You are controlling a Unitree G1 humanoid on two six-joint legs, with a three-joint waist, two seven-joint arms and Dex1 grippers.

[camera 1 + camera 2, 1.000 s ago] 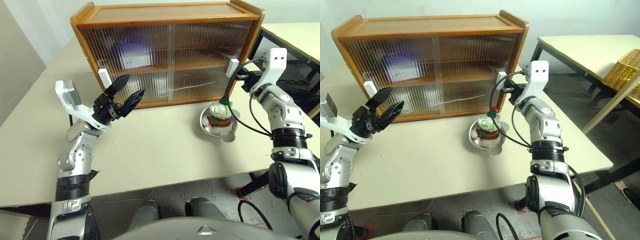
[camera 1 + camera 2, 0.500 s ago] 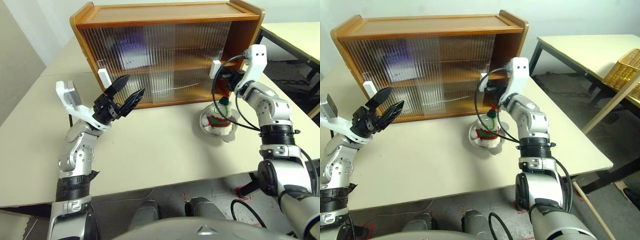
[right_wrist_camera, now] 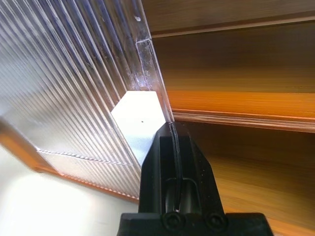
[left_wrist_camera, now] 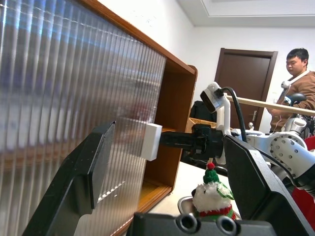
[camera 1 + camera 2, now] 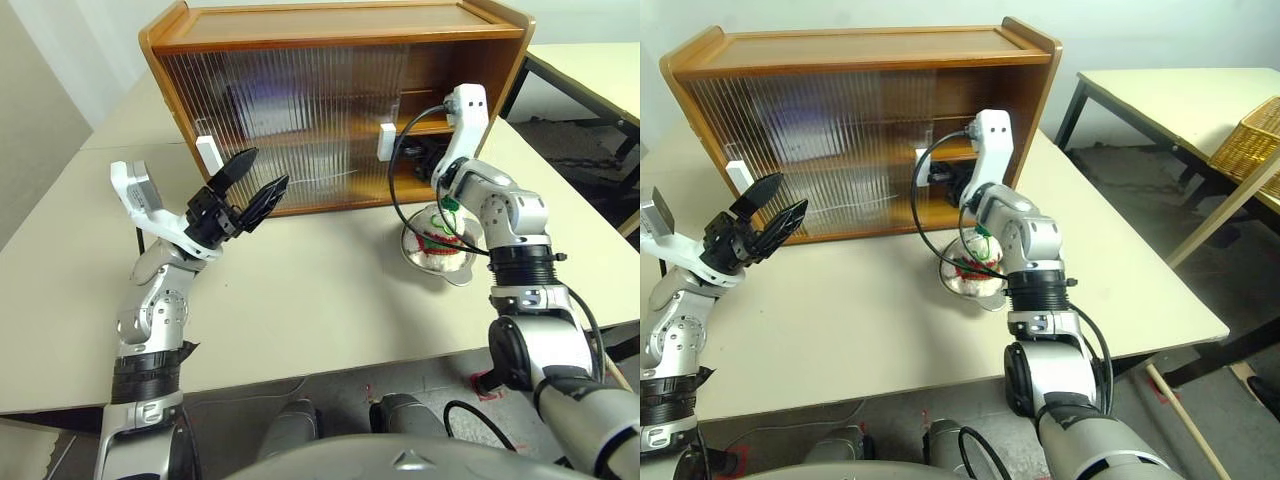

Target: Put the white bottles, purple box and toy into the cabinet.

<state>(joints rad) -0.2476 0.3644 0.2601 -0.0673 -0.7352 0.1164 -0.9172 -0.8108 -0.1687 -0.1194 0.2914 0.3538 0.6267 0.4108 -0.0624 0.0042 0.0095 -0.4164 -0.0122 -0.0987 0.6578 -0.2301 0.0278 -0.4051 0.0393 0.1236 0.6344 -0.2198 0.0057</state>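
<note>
left eye view first, going left to right: your left hand hovers above the counter in front of the cabinet, its two black fingers spread wide with nothing between them, pointing up toward the left sliding door. just past it, the left door's white handle sits on the ribbed pane. behind that pane you can make out a purple blur on the upper shelf, too hazy to name.

further right, the right sliding door stands partway across, so the cabinet's right end is open and bare wood shows inside. your right hand has its fingers pressed flat together, gripping nothing, with the tips against the edge of that door's white handle.

right of the door, on the counter just in front of the open end, the toy sits in its shallow metal bowl, below your right forearm.

left wrist view catches a person standing in the background.
</note>
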